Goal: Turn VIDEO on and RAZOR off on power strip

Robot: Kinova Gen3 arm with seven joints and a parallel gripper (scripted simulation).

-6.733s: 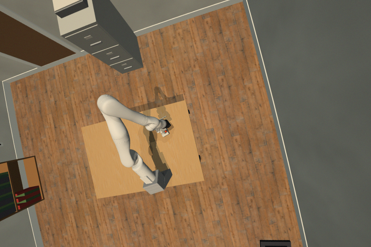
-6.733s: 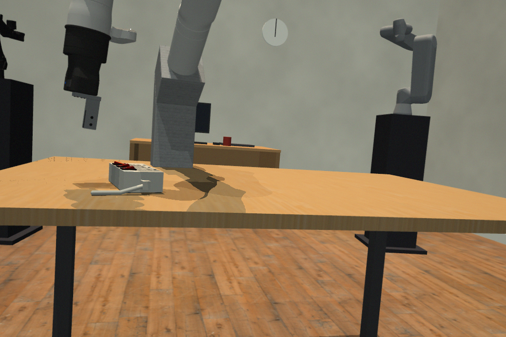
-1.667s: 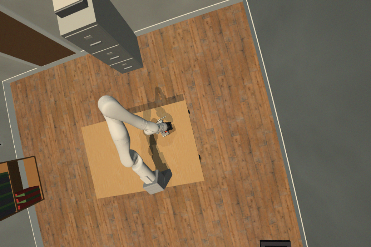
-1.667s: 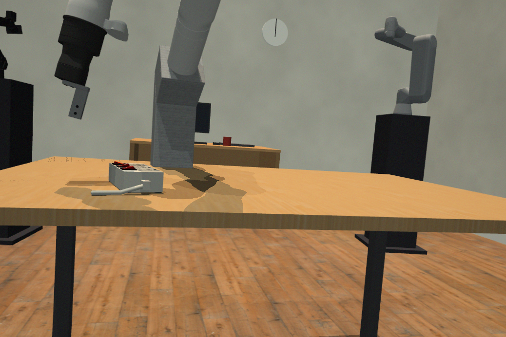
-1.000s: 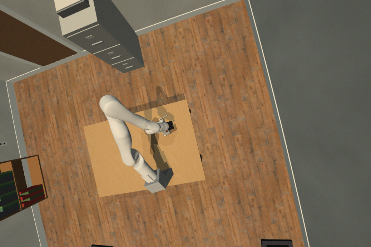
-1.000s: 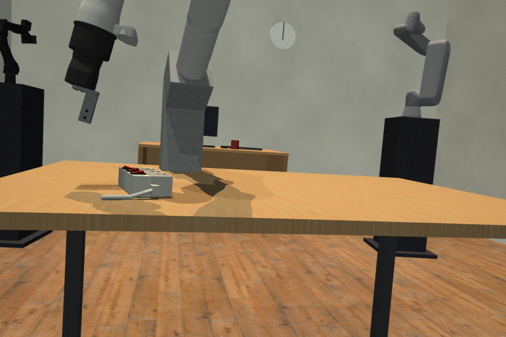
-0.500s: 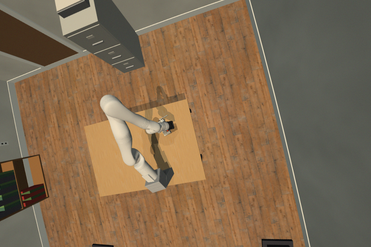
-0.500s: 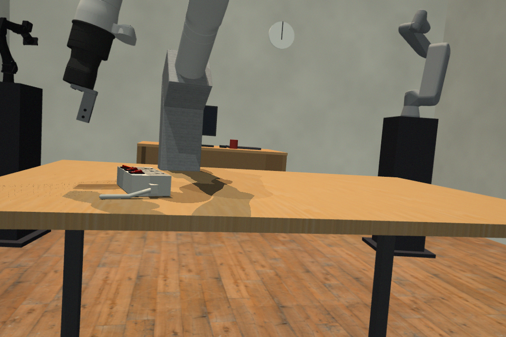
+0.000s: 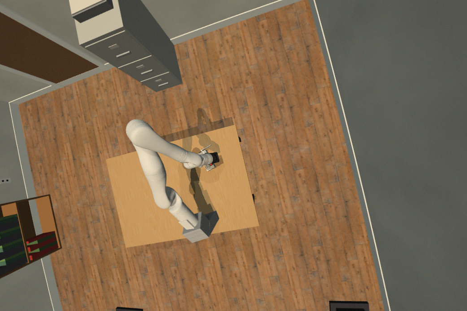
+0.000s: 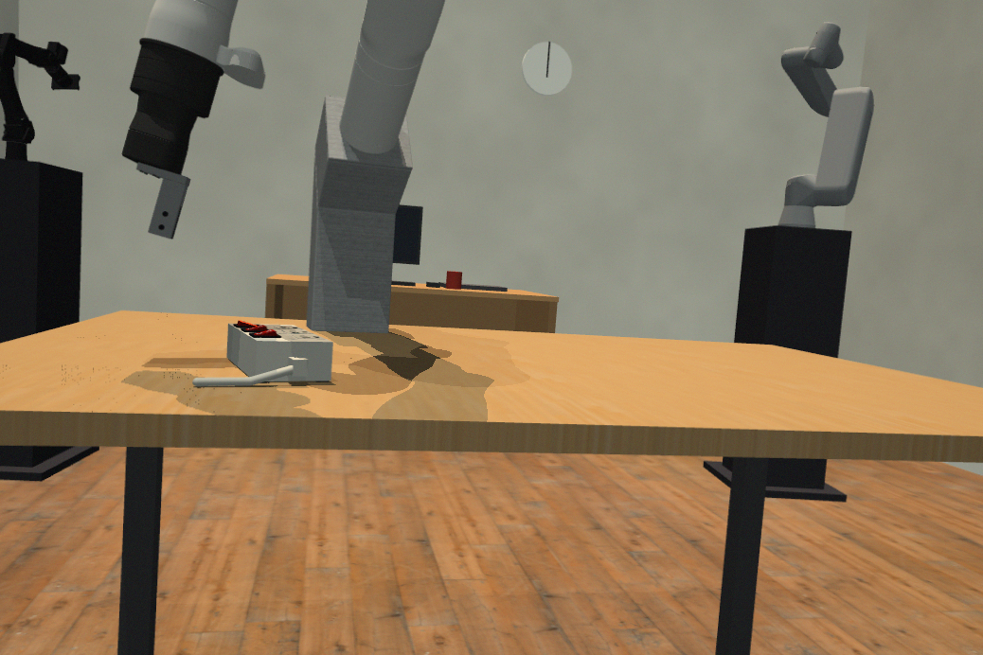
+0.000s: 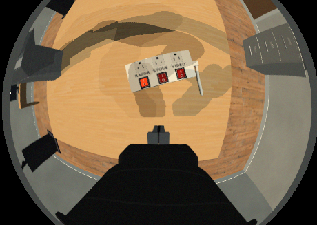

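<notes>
A white power strip lies flat on the wooden table, the right way up. It has three red rocker switches in a row. In the wrist view the left switch glows brighter orange-red, while the middle switch and the right switch look darker. The labels read RAZOR, STOVE and VIDEO. A short white cord stub sticks out of one end. My gripper is shut and empty, hanging high above the strip without touching it.
The arm's grey base block stands on the table behind the strip. Two other robot arms stand on black pedestals beside the table. A filing cabinet and a far desk lie off the table.
</notes>
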